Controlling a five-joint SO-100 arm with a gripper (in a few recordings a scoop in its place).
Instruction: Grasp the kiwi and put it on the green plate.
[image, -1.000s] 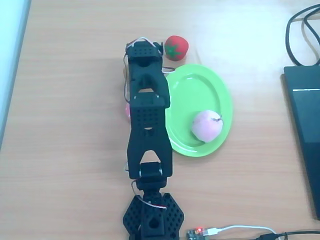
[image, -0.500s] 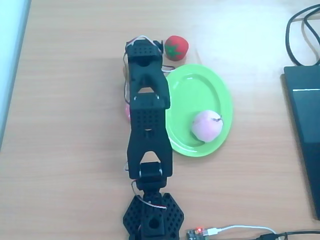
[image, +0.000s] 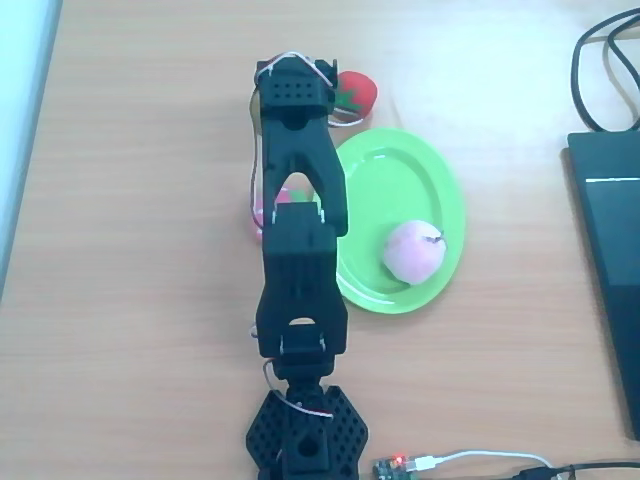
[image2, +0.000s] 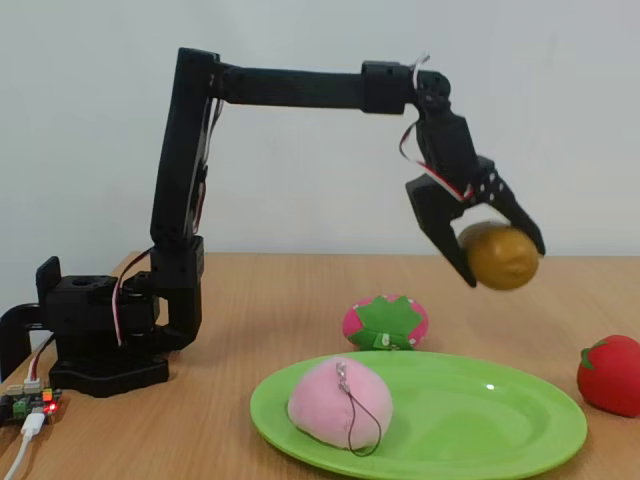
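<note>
In the fixed view the black two-finger hand (image2: 497, 252) grips the brown-golden oval toy kiwi (image2: 502, 257) across its middle, lifted well above the wooden counter (image2: 250, 300), behind the right part of the glossy lime-green oval plate (image2: 480, 420). It looks light, smooth and rounded, likely slippery; a mid-body hold seems safest.

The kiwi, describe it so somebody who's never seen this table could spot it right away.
Follow the black arm out to its gripper, raised above the wooden table in the fixed view. The kiwi is the brown-golden oval clamped between its fingers. It is the one fruit in the air: the pink peach lies on the green plate.
</note>
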